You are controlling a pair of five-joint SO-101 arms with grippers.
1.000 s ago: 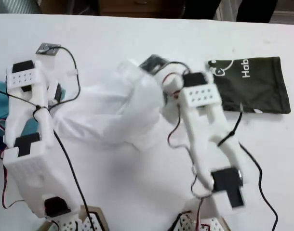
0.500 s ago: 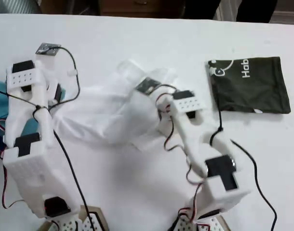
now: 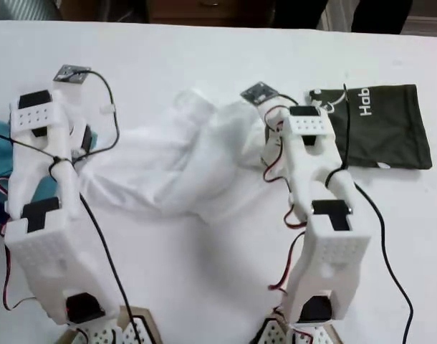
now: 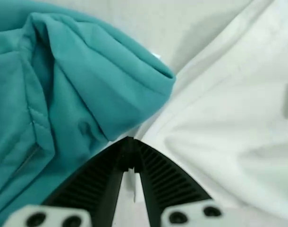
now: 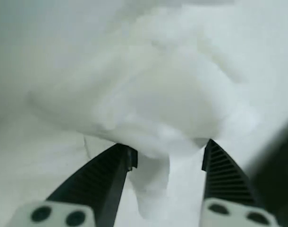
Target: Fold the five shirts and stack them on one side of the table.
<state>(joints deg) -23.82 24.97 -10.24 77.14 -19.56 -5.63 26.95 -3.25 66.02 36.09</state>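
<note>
Currently, white shirt (image 3: 175, 168) crumpled at centre of surface (image 3: 204, 50), my right fingers (image 5: 106, 177) open around a bunch of it, left fingers (image 4: 158, 179) closed beside teal shirt (image 4: 63, 94) at left edge, green shirt (image 3: 380, 129) folded near right edge.

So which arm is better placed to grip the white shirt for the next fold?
Right, I think. The right tool stands open with a bunch of the white shirt inside it, so it need only close. The left tool is shut, by the edge of the teal shirt.
</note>
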